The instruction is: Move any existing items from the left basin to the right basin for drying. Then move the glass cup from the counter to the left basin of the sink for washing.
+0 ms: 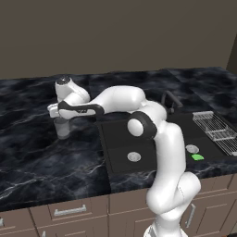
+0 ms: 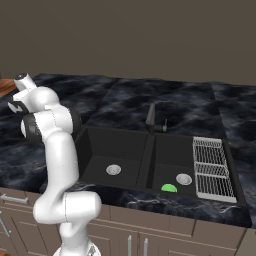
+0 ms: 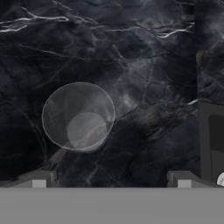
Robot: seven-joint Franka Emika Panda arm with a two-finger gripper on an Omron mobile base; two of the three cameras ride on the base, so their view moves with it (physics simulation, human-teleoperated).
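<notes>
The glass cup (image 3: pixel 78 116), clear and short, stands upright on the black marble counter (image 1: pixel 37 157), left of the sink. In the left base view the glass cup (image 1: pixel 61 128) is directly under my hand. My gripper (image 3: pixel 109 180) hangs above it, open, with nothing between the fingers; the cup lies toward the left fingertip (image 3: pixel 37 179). A small green lump (image 1: pixel 197 157) lies in the right basin (image 1: pixel 196 136), beside its silver drain (image 1: pixel 192 148). The left basin (image 1: pixel 118 139) holds only its drain (image 1: pixel 134 157). From the right base view, the green lump (image 2: pixel 169 188) sits near the right basin's front wall.
A silver wire rack (image 2: pixel 212 167) borders the right basin. A dark curved faucet (image 2: pixel 151 117) rises behind the divider between the basins. My white arm stretches across the left basin's upper edge. The sink's rim (image 3: pixel 210 131) is at the right of the hand view.
</notes>
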